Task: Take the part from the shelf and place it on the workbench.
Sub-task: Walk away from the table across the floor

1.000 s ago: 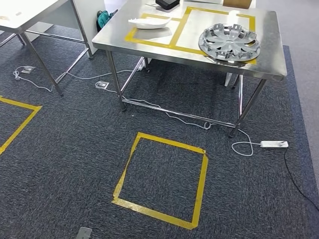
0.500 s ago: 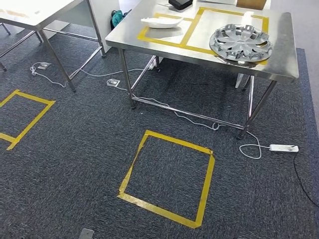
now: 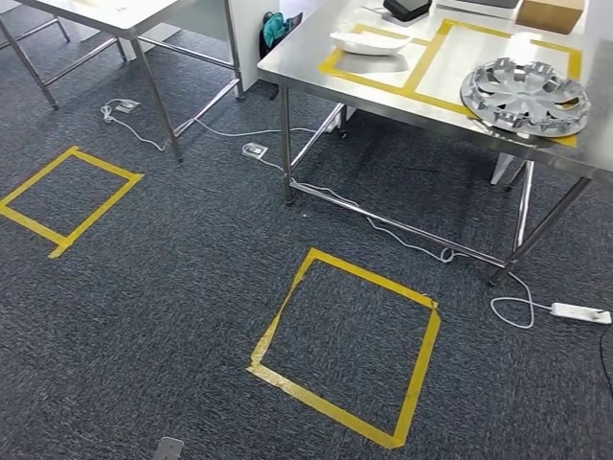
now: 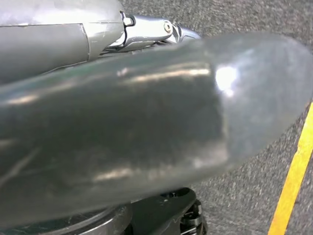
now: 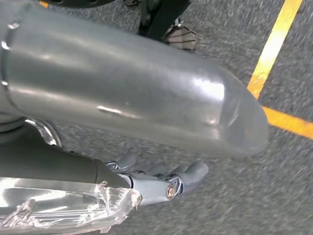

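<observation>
The steel workbench stands ahead on the right, marked with yellow tape rectangles. On it lie a silver wheel cover near the right end and a white curved part in the left rectangle. My left hand hangs over the grey carpet with its fingers stretched out straight, holding nothing. Beside a yellow floor line, my right hand also hangs low, its fingers straight and apart from the thumb, with nothing in it.
A yellow tape square marks the carpet before the workbench, another lies to the left. A second table stands at the back left. White cables and a power strip lie under the workbench. A grey part of my own body shows at the bottom edge.
The whole picture has slid to the right, so the camera has turned left. The second floor square has come fully into view. The things on the workbench have kept their places.
</observation>
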Robot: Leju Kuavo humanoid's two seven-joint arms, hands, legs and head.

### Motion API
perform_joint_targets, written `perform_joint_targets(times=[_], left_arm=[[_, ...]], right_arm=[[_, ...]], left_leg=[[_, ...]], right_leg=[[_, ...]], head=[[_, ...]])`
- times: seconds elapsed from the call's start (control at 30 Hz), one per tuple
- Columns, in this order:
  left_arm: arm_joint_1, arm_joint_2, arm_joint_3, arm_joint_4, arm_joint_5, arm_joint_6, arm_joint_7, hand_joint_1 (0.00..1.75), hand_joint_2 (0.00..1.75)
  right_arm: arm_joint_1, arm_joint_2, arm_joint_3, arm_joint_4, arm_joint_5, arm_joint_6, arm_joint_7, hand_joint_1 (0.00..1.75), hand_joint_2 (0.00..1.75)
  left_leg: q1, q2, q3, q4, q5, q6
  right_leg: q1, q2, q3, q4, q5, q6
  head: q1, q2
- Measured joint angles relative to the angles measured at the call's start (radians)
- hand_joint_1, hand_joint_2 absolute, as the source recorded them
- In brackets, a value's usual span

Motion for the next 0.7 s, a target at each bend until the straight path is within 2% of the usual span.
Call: perform_joint_targets(times=[0.03,0.07,0.1,0.17,0.2,0.23,0.3,0.33,0.37,0.4,0.43,0.47,0.53,0.6,0.7], left_arm=[[-0.001,-0.001,0.000,0.000,-0.001,0.000,0.000,0.00,0.00],[-0.002,-0.002,0.000,0.000,-0.002,0.000,0.000,0.00,0.00],[-0.002,-0.002,0.000,0.000,-0.002,0.000,0.000,0.00,0.00],[0.000,-0.003,0.000,0.000,-0.003,0.000,0.000,0.00,0.00],[0.000,-0.003,0.000,0.000,-0.004,0.000,0.000,0.00,0.00],[0.000,-0.003,0.000,0.000,-0.004,0.000,0.000,0.00,0.00],[-0.004,-0.003,0.000,0.000,-0.005,0.000,0.000,0.00,0.00],[-0.005,-0.003,0.000,0.000,-0.006,0.000,0.000,0.00,0.00],[-0.005,-0.003,0.000,0.000,-0.006,0.000,0.000,0.00,0.00],[-0.003,-0.003,0.000,0.000,-0.006,0.000,0.000,0.00,0.00],[-0.001,-0.003,0.000,0.000,-0.007,0.000,0.000,0.00,0.00],[0.000,-0.002,0.000,0.000,-0.007,0.000,0.000,0.00,0.00],[-0.002,-0.002,0.000,0.000,-0.008,0.000,0.000,0.00,0.00],[-0.005,-0.003,0.000,0.000,-0.010,0.000,0.000,0.00,0.00],[-0.002,-0.003,0.000,0.000,-0.011,0.000,0.000,0.00,0.00]], right_arm=[[-0.001,0.000,0.000,0.000,0.000,0.000,0.000,0.00,0.00],[-0.001,0.000,0.000,0.000,0.000,-0.001,0.000,0.00,0.00],[-0.002,-0.001,0.001,0.000,0.000,-0.001,0.000,0.00,0.00],[-0.003,0.000,0.001,0.000,-0.001,-0.001,-0.001,0.00,0.00],[-0.003,0.000,0.001,0.000,-0.001,-0.001,-0.002,0.00,0.00],[-0.003,0.000,0.001,0.000,-0.001,-0.001,-0.002,0.00,0.00],[-0.002,0.000,0.001,0.000,-0.001,-0.001,-0.003,0.00,0.00],[-0.001,0.000,0.001,0.000,-0.002,-0.001,-0.003,0.00,0.00],[0.000,0.000,0.001,0.000,-0.002,0.000,-0.003,0.00,0.00],[0.000,0.000,0.001,0.000,-0.002,0.001,-0.003,0.00,0.00],[-0.001,0.000,0.001,0.000,-0.002,0.001,-0.004,0.00,0.00],[-0.001,0.001,0.001,0.000,-0.002,0.001,-0.004,0.00,0.00],[-0.002,0.001,0.001,0.000,-0.001,0.001,-0.004,0.00,0.00],[-0.002,0.001,0.001,0.000,-0.001,0.001,-0.005,0.00,0.00],[-0.004,0.001,0.001,0.000,-0.001,0.001,-0.007,0.00,0.00]], left_leg=[[-0.001,-0.009,-0.001,0.001,-0.001,-0.003],[-0.001,-0.017,-0.003,0.002,0.000,-0.007],[0.000,-0.023,-0.006,0.001,0.001,-0.014],[0.004,-0.027,-0.010,0.000,0.003,-0.027],[0.004,-0.015,-0.015,0.008,-0.003,-0.033],[0.003,0.002,-0.027,0.032,-0.020,-0.037],[0.002,0.035,-0.081,0.139,-0.079,-0.041],[0.002,0.039,-0.114,0.204,-0.107,-0.043],[0.002,0.040,-0.139,0.252,-0.122,-0.044],[0.002,0.040,-0.150,0.272,-0.119,-0.045],[0.002,0.042,-0.142,0.254,-0.099,-0.045],[0.002,0.046,-0.118,0.208,-0.068,-0.044],[-0.001,0.076,-0.051,0.077,-0.010,-0.040],[-0.005,0.096,-0.018,0.006,0.008,-0.030],[-0.008,0.078,-0.021,0.000,0.010,-0.012]], right_leg=[[0.001,0.014,0.029,-0.057,0.020,-0.003],[0.002,0.024,0.045,-0.089,0.028,-0.004],[0.004,0.026,0.049,-0.097,0.027,-0.004],[0.006,0.012,0.050,-0.100,0.031,-0.010],[0.005,0.005,0.051,-0.104,0.034,-0.016],[0.005,-0.004,0.053,-0.109,0.036,-0.023],[0.007,-0.023,0.054,-0.113,0.037,-0.031],[0.009,-0.034,0.053,-0.113,0.036,-0.034],[0.010,-0.044,0.053,-0.113,0.036,-0.035],[0.011,-0.053,0.053,-0.113,0.035,-0.036],[0.012,-0.061,0.053,-0.113,0.034,-0.036],[0.012,-0.069,0.053,-0.112,0.034,-0.035],[0.015,-0.083,0.055,-0.108,0.030,-0.028],[0.020,-0.093,0.056,-0.104,0.027,-0.019],[0.018,-0.105,0.059,-0.107,0.025,-0.004]], head=[[0.000,0.000],[-0.001,0.000],[-0.001,0.000],[-0.001,0.000],[-0.002,0.000],[-0.005,0.000],[-0.009,0.000],[-0.009,0.000],[-0.009,0.000],[-0.009,0.000],[-0.009,0.000],[-0.009,0.000],[-0.010,0.000],[-0.008,0.000],[-0.006,0.000]])
